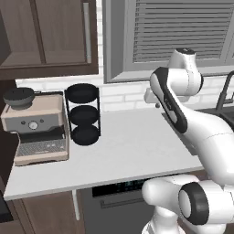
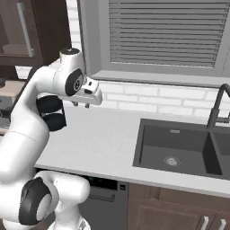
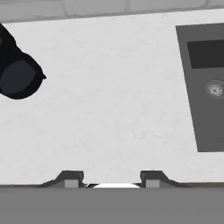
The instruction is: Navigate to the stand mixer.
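stand mixer: not on the stretch of counter [image 1: 137, 151] pictured, so location, heading and long axis cannot be told. navigation judged unfinished; base faces counter between espresso machine [image 1: 36, 130], at 9 o'clock, and sink [image 2: 179, 150], at 3 o'clock. black three-tier rack [image 1: 83, 114] just beside espresso machine. end effector [image 3: 112, 177] hangs above bare counter, fingers apart, grasping nothing.
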Motion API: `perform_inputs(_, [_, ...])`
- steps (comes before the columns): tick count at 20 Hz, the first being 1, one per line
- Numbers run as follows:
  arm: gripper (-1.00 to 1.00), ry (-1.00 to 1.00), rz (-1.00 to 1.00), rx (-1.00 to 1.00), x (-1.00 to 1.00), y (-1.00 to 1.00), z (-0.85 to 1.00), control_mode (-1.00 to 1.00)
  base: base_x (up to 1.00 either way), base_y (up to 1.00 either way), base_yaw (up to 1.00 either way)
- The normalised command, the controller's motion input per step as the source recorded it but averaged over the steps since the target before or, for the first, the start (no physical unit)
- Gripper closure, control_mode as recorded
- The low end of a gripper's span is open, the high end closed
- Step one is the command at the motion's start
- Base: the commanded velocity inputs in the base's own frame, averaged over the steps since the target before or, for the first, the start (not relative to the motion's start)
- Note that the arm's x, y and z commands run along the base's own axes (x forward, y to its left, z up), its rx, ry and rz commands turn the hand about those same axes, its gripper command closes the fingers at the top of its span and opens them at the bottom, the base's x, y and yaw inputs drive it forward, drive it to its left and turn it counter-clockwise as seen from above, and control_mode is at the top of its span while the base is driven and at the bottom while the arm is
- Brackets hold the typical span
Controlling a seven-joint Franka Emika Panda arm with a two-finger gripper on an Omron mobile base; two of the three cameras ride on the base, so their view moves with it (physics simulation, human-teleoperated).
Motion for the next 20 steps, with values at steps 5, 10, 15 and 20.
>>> perform_inputs(5, [-1.00,-0.14,0.00,0.00,-0.21,0.00,0.00,-1.00,0.00,0.00,0.00])
perform_inputs(10, [-1.00,-0.17,0.00,0.00,-0.33,0.00,0.05,-1.00,0.00,0.00,0.00])
perform_inputs(15, [-1.00,0.00,-0.03,0.00,-0.12,0.00,0.00,1.00,-0.06,0.00,-0.19])
perform_inputs(20, [-1.00,0.00,0.00,0.00,0.00,0.00,0.00,1.00,-0.07,-0.13,-0.82])
